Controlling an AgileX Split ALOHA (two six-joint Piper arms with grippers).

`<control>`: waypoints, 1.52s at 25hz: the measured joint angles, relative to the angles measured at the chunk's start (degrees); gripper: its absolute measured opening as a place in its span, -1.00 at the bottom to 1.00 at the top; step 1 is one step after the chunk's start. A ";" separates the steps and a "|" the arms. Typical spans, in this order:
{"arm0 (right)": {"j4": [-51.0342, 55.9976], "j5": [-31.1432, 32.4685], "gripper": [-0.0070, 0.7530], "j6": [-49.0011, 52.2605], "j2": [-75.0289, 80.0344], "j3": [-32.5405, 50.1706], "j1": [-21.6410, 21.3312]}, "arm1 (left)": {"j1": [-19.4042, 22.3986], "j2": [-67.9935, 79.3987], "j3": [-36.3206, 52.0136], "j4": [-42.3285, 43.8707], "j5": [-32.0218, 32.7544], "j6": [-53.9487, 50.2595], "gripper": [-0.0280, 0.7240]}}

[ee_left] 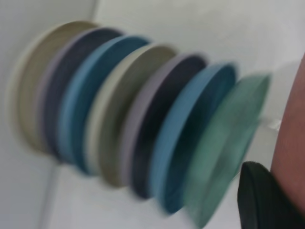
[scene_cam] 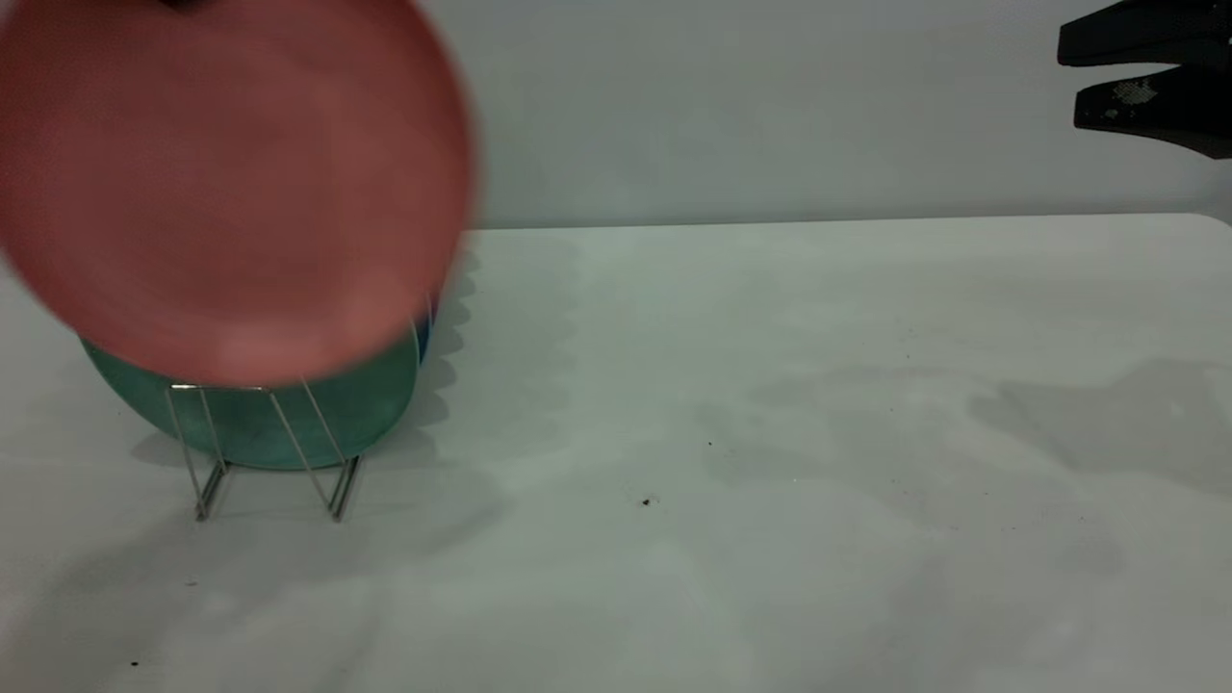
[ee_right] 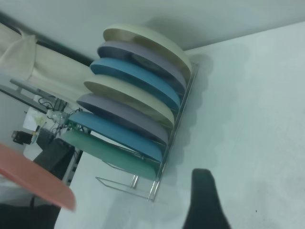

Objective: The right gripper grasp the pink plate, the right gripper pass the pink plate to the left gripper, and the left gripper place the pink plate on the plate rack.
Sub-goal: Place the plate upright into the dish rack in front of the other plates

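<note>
seven plates stand on edge in a row at the surface [scene_cam: 789, 385] left: mint-green plate [scene_cam: 260, 423] nearest, then blue, purple, cream, blue, purple, cream farthest.

The left gripper [ee_left: 267, 200] clasped the pink plate [scene_cam: 226, 183] above the plate rack [scene_cam: 265, 443]; the right gripper [scene_cam: 1145, 77] hung well apart, fingers parted.

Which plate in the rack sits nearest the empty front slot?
The mint-green plate, standing at the front end of the plate rack. It is the only green one; behind it come blue, purple and cream plates. The pink plate is above the rack, not yet slotted.
</note>
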 joint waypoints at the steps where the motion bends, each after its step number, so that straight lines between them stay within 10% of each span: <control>1: 0.00 0.00 0.46 0.00 0.00 0.00 0.00 | 0.93 -0.91 0.00 0.44 0.00 2.25 -0.78; 14: -0.07 0.00 0.46 0.02 0.00 0.00 0.00 | 3.50 2.83 1.32 -0.76 -4.71 32.40 -0.78; 38: -0.30 0.00 0.46 0.07 0.00 0.05 0.00 | 3.50 6.69 8.40 -6.59 -16.77 36.76 -0.78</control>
